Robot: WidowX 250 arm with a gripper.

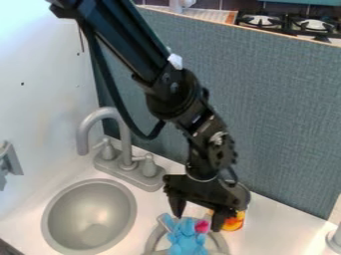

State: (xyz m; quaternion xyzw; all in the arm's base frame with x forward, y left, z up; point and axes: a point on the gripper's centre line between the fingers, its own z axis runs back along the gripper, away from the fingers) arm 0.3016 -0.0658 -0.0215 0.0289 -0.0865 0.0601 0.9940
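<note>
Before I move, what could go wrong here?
The end effector hangs open over the blue toy; lowering it might pinch the pink patch beside one fingertip. The orange-and-yellow item looks close to that same fingertip and could get knocked. The looped black cable passes near the faucet in this view; swinging that way might snag it.

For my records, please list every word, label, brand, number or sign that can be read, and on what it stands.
No text can be read.
Pale marks on the robot arm are too small to read.
I see no lettering on the faucet, sink bowl or blue plush toy.
</note>
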